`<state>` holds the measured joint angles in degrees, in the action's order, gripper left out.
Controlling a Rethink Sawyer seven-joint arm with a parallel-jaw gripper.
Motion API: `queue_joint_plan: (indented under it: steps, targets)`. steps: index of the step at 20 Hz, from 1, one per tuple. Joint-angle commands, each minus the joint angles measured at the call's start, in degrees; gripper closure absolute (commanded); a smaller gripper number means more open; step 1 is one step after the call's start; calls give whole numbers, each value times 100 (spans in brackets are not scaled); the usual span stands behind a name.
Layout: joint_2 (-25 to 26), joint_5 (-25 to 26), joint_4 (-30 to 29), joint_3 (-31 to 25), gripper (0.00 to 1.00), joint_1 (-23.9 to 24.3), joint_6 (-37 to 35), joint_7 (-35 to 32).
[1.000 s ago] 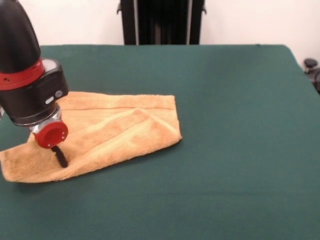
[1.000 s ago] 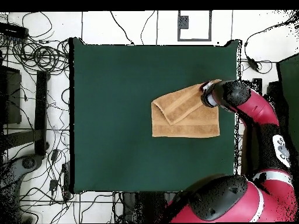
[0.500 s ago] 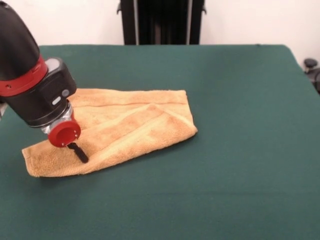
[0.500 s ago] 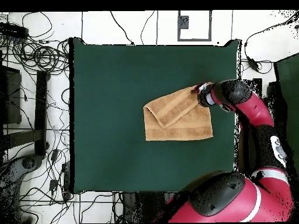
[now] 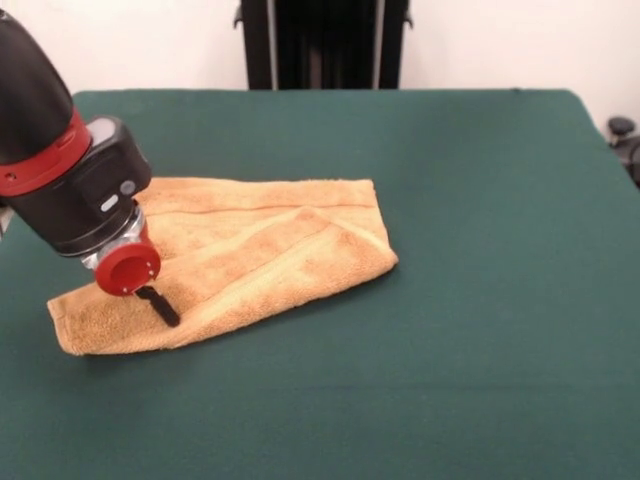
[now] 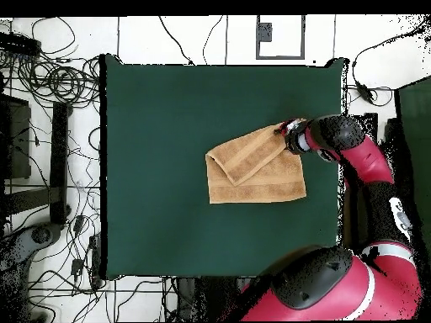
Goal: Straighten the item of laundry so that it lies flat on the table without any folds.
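Note:
The item of laundry (image 5: pixel 260 255), a golden-tan towel, lies on the green table (image 5: pixel 480 250) left of centre, with one layer folded diagonally over the other. My gripper (image 5: pixel 160 307) is down on the folded layer near the towel's left end and appears shut on it; only one black finger shows below the red wrist ring. From overhead, the towel (image 6: pixel 257 164) sits right of the table's (image 6: pixel 160 168) middle. There the gripper (image 6: pixel 284 130) is at the towel's upper right corner, where the folded flap points.
A black stand (image 5: pixel 322 45) rises behind the table's far edge. A dark object (image 5: pixel 625 140) sits past the right edge. Cables (image 6: pixel 50 76) cover the floor around the table in the overhead view. The arm (image 6: pixel 362 168) reaches along the table's right side.
Gripper and towel moved together to the right in the front view over the first half second, the towel dragged away from the left edge. Since then they have barely shifted.

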<state>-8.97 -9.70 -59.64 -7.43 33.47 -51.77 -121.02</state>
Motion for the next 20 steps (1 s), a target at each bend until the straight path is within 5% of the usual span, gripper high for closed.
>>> queue_joint_plan:
  steps: [1,6,7,20]
  targets:
    - [605,-337,-1011,-393,0,-354,-726,-868]
    - [685,-564,-991,-396,0,-334,-950,-1012]
    - [690,-641,-1015,-379,100,-339,-961,-1017]
    - [708,-876,-1074,-313,100,-378,-909,-986]
